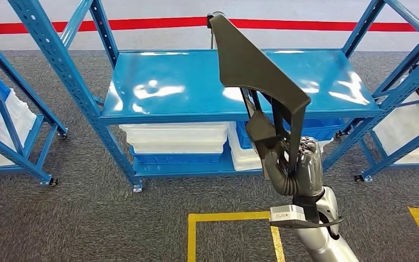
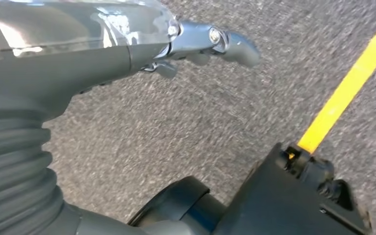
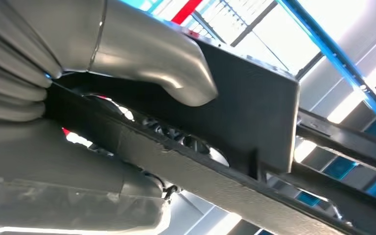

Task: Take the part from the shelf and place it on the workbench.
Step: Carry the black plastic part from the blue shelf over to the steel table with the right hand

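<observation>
The right hand (image 1: pixel 299 166) grips the dark plastic part (image 1: pixel 253 68) by its lower ribs, holding it raised in front of the blue shelf (image 1: pixel 163 87). The left hand (image 2: pixel 210 44) hangs empty, fingers loosely apart. Pickup appears complete; transfer to the workbench remains.

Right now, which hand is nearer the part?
Right. The right hand grips the part by its lower end, in front of the shelf. The left hand hangs over the floor, holding nothing.

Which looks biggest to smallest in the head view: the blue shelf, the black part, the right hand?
1. blue shelf
2. black part, though it is held nearer the camera, so it looks larger
3. right hand
</observation>
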`<state>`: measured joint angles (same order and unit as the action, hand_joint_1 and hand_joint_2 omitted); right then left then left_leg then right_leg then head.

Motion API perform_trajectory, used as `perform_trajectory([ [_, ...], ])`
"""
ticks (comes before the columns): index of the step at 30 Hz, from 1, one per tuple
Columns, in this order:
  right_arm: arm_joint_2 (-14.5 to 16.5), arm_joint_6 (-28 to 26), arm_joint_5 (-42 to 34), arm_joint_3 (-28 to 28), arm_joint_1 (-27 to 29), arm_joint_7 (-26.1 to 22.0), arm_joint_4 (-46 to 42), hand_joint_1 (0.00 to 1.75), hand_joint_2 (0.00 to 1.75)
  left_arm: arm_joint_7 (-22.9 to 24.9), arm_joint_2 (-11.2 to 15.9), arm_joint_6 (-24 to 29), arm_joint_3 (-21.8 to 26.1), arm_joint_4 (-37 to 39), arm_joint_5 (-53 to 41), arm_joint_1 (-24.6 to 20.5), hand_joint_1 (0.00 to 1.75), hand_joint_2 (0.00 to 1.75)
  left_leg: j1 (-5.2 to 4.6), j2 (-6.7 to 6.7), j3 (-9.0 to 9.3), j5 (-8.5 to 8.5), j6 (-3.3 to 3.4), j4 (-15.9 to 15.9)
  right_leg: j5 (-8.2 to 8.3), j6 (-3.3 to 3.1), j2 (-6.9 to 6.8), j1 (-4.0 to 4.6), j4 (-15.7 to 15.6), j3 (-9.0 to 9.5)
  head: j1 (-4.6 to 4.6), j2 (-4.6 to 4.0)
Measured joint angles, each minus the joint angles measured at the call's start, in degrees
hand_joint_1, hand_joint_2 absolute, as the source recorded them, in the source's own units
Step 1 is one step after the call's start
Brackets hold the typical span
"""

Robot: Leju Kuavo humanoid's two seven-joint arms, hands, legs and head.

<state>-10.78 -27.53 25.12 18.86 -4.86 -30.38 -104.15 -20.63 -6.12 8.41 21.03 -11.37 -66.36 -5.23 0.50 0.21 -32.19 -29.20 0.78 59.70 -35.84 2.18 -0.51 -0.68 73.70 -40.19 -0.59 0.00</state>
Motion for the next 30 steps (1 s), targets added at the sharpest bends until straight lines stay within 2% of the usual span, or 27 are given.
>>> perform_trajectory([
  [1,0.0,-0.01,0.01,-0.02,0.06,0.01,0.01,1.75,1.75,-0.03,-0.01,0.01,0.01,0.0,0.0,-0.02,0.0,1.75,0.01,0.07,-0.42,0.28,-0.03,0.05,-0.23,0.04,0.0,-0.02,1.5,0.09,0.31,0.0],
  [2,0.0,-0.01,0.02,-0.03,0.11,0.0,0.01,1.75,1.75,-0.07,-0.01,0.02,0.01,0.0,0.0,-0.06,0.0,1.75,0.03,0.1,-0.75,0.51,-0.1,0.1,0.59,0.06,0.0,-0.05,0.82,1.24,0.62,0.0],
  [3,0.0,-0.01,0.03,-0.04,0.13,0.0,0.01,1.75,1.75,-0.08,-0.02,0.02,0.0,0.0,-0.01,-0.11,0.0,1.75,0.08,0.1,-0.97,0.69,-0.21,0.17,2.18,0.08,0.0,-0.08,-2.14,3.49,0.92,0.0],
  [4,0.0,-0.01,0.04,-0.05,0.11,0.0,0.0,1.75,1.75,-0.08,-0.02,0.03,0.0,0.0,-0.02,-0.17,0.0,1.75,0.12,0.09,-1.11,0.84,-0.36,0.24,3.63,0.07,0.01,-0.14,-6.44,6.22,1.22,0.0],
  [5,0.0,-0.01,0.05,-0.05,0.05,0.01,-0.01,1.75,1.75,-0.08,-0.02,0.02,-0.01,0.0,-0.04,-0.23,0.0,1.75,0.1,0.06,-1.29,1.0,-0.58,0.33,4.57,0.02,0.08,-0.08,-10.45,8.75,1.45,0.0],
  [6,0.0,-0.01,0.08,-0.07,0.0,0.03,-0.02,1.75,1.75,-0.04,-0.02,0.03,-0.01,0.0,-0.07,-0.28,0.0,1.75,0.06,0.02,-1.46,1.25,-0.92,0.4,5.01,-0.1,0.18,0.02,-13.35,10.46,1.58,0.0],
  [8,0.0,-0.01,0.12,-0.11,-0.06,0.12,-0.05,1.75,1.75,0.03,-0.02,0.04,-0.01,0.0,-0.1,-0.36,0.0,1.75,-0.04,-0.02,-1.83,1.88,-1.68,0.42,4.9,-0.39,0.39,0.33,-15.01,11.25,1.53,0.0],
  [10,0.0,-0.01,0.16,-0.11,-0.1,0.17,-0.06,1.75,1.75,0.07,0.0,0.06,0.0,0.0,-0.11,-0.38,0.0,1.75,-0.05,-0.03,-2.14,1.98,-2.37,0.57,5.36,-1.1,0.36,0.1,-15.16,10.5,1.21,0.0],
  [11,0.0,-0.02,0.18,-0.1,-0.14,0.17,-0.06,1.75,1.75,0.07,0.02,0.07,0.01,0.0,-0.11,-0.41,0.0,1.75,-0.03,-0.04,-2.49,1.07,-2.61,1.36,5.71,-1.59,0.29,-0.08,-15.24,10.07,0.94,0.0],
  [12,0.0,-0.03,0.19,-0.08,-0.19,0.17,-0.06,1.75,1.75,0.07,0.03,0.07,0.01,-0.01,-0.1,-0.47,0.0,1.75,-0.04,-0.05,-3.13,-0.74,-2.75,3.31,6.14,-2.1,0.22,-0.25,-15.37,9.58,0.56,0.0],
  [14,0.0,-0.07,0.2,-0.05,-0.19,0.2,-0.06,1.75,1.75,0.05,0.04,0.07,0.02,-0.02,-0.08,-0.69,0.0,1.75,-0.02,-0.07,-4.97,-5.65,-2.89,10.27,6.93,-2.69,0.11,-0.16,-15.35,8.57,-0.25,0.0],
  [15,0.0,-0.09,0.21,-0.04,-0.15,0.21,-0.06,1.75,1.75,0.05,0.04,0.07,0.02,-0.03,-0.07,-0.79,0.0,1.75,-0.03,-0.08,-5.6,-7.45,-2.95,13.83,7.33,-2.83,0.07,-0.06,-15.32,8.08,-0.54,0.0],
  [16,0.0,-0.1,0.21,-0.02,-0.12,0.21,-0.06,1.75,1.75,0.07,0.04,0.07,0.02,-0.04,-0.07,-0.85,0.0,1.75,-0.02,-0.07,-5.53,-8.17,-2.98,15.94,7.68,-2.87,0.04,0.03,-15.28,7.64,-0.71,0.0],
  [17,0.0,-0.11,0.21,-0.01,-0.09,0.21,-0.06,1.75,1.75,0.11,0.04,0.04,0.01,-0.04,-0.09,-0.81,0.0,1.75,-0.01,-0.06,-4.52,-7.74,-2.98,15.87,8.0,-2.88,0.03,0.08,-15.23,7.25,-0.83,0.0],
  [18,0.0,-0.12,0.21,0.0,-0.06,0.21,-0.06,1.75,1.75,0.18,0.04,0.02,0.01,-0.03,-0.12,-0.72,0.0,1.75,0.01,-0.06,-2.54,-6.39,-2.95,13.42,8.26,-2.85,0.03,0.09,-15.15,6.92,-0.94,0.0],
  [20,0.0,-0.14,0.21,0.0,-0.05,0.21,-0.06,1.75,1.75,0.31,0.05,-0.04,-0.01,-0.01,-0.19,-0.38,0.0,1.75,-0.01,-0.06,2.47,-3.48,-2.79,5.12,8.65,-2.63,0.05,0.13,-14.89,6.4,-1.16,0.0],
  [21,0.0,-0.16,0.21,-0.01,-0.06,0.22,-0.06,1.75,1.75,0.36,0.06,-0.05,-0.01,0.01,-0.21,-0.19,0.0,1.75,-0.12,-0.07,4.18,-2.7,-2.7,1.77,8.89,-2.39,0.05,0.19,-14.73,6.13,-1.26,0.0],
  [22,0.0,-0.18,0.21,-0.02,-0.06,0.21,-0.06,1.75,1.75,0.38,0.07,-0.06,-0.02,0.02,-0.22,-0.02,0.0,1.75,-0.23,-0.09,4.97,-2.47,-2.6,-0.18,9.18,-2.1,0.02,0.26,-14.61,5.87,-1.33,0.0],
  [24,0.0,-0.23,0.23,-0.04,-0.04,0.19,-0.07,1.75,1.75,0.37,0.06,-0.09,-0.02,0.02,-0.25,0.13,0.0,1.75,-0.43,-0.12,4.63,-2.42,-2.36,-1.03,9.95,-1.46,-0.09,0.38,-14.49,5.3,-1.39,0.0],
  [25,0.0,-0.26,0.27,-0.05,0.02,0.17,-0.07,1.75,1.75,0.37,0.03,-0.13,-0.04,0.03,-0.28,0.13,0.0,1.75,-0.33,-0.04,4.29,-2.18,-1.99,-1.21,9.99,-1.18,-0.11,0.37,-14.38,5.03,-1.42,0.0],
  [26,0.0,-0.28,0.3,-0.07,0.11,0.16,-0.09,1.75,1.75,0.37,0.01,-0.16,-0.05,0.03,-0.3,0.11,0.0,1.75,-0.24,0.03,3.89,-1.84,-1.46,-1.38,9.32,-0.91,-0.09,0.39,-13.85,4.59,-1.39,0.0],
  [27,0.0,-0.31,0.33,-0.1,0.19,0.16,-0.1,1.75,1.75,0.36,-0.02,-0.18,-0.06,0.04,-0.32,0.08,0.0,1.75,-0.11,0.13,3.42,-1.39,-0.82,-1.53,7.77,-0.69,-0.04,0.39,-12.41,3.94,-1.22,0.0],
  [28,0.0,-0.34,0.36,-0.16,0.28,0.17,-0.11,1.75,1.75,0.34,-0.04,-0.2,-0.07,0.04,-0.33,0.04,0.0,1.75,-0.02,0.23,2.9,-0.91,-0.32,-1.59,5.45,-0.54,0.02,0.32,-9.85,3.01,-0.96,0.0],
  [30,0.0,-0.4,0.36,-0.25,0.45,0.2,-0.13,1.75,1.75,0.29,-0.04,-0.2,-0.07,0.04,-0.33,-0.05,0.0,1.75,-0.03,0.32,1.68,-0.07,0.08,-1.47,0.99,-0.33,0.07,0.17,-2.62,0.85,-0.23,0.0],
])
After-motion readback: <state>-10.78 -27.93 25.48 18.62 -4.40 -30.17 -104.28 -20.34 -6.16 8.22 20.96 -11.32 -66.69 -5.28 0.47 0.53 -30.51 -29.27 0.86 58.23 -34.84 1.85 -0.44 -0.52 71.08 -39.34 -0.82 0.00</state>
